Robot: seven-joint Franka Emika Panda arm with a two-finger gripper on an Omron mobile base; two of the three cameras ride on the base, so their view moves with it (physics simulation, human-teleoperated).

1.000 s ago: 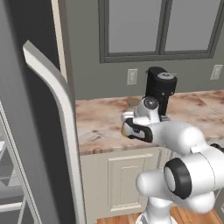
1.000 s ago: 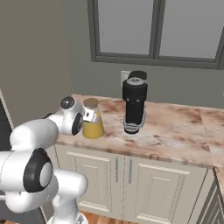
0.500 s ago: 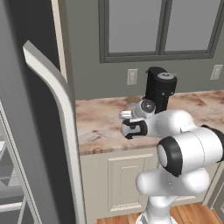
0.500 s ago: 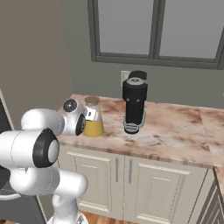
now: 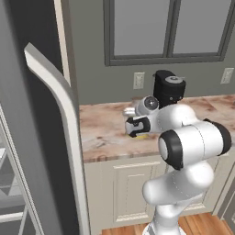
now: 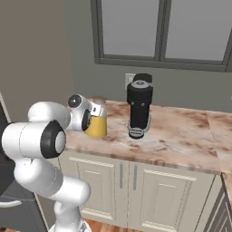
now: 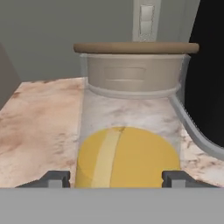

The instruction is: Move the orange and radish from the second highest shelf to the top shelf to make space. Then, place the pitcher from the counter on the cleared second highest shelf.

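Now, we note this moment line by line.

Pitcher: the pitcher (image 7: 129,131) stands upright on the table (image 6: 181,136), just beside the black coffee machine (image 6: 138,108); we see amber liquid in its lower part and a pale lid on top.

Claw: the claw (image 7: 116,178) is at the pitcher, high on its body. In the hand view one fingertip (image 7: 54,178) shows on each side of the amber part. The jaws are wide and seem very near the walls, but we cannot tell if they already press on it, so we do not call it grasped.

Arm: the white arm (image 5: 193,142) reaches forward over the table edge, with the hand level at the pitcher.

Step in hand: we judge it is the taking of the pitcher, the last part of the task.

Done: we cannot confirm the move of the orange and radish; the fridge shelves are not visible well.

Left: to secure the grip, lift the pitcher, carry it to the fridge and set it on the second highest shelf.
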